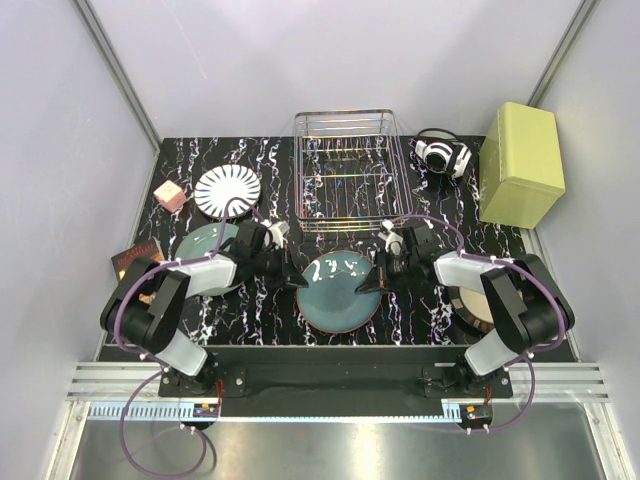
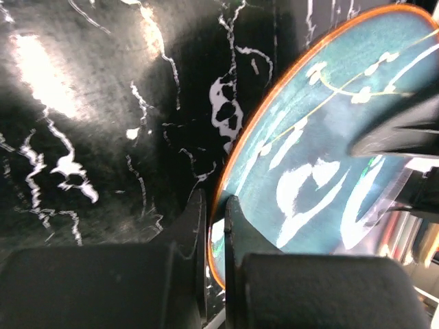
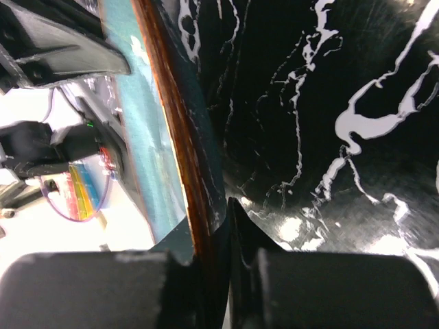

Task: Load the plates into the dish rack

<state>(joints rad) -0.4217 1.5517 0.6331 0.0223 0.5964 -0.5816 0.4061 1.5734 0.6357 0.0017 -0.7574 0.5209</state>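
- Teal plate (image 1: 340,290) lies between the two tools, toward the near side of the bench (image 1: 262,318). I cannot tell whether it is clear of the bench.
- Left tool (image 2: 214,223) is clenched on the plate's left rim, a finger on each face of the edge.
- Right tool (image 3: 221,218) pinches the opposite rim the same way.
- Gripping both sides probably keeps a wide, slick plate level and stops it pivoting in a single pinch.
- Both arms are folded with elbows out and forearms angled inward, so the wrists face each other across the plate.
- Rack (image 1: 347,170) stands just beyond the tools, straight ahead, with no plate in it.
- Striped plate (image 1: 227,190) lies beyond the left tool.
- Green plate (image 1: 200,245) is outboard of the left tool, partly under that arm.
- Beige plate (image 1: 465,305) is outboard of the right tool, mostly hidden by its arm.
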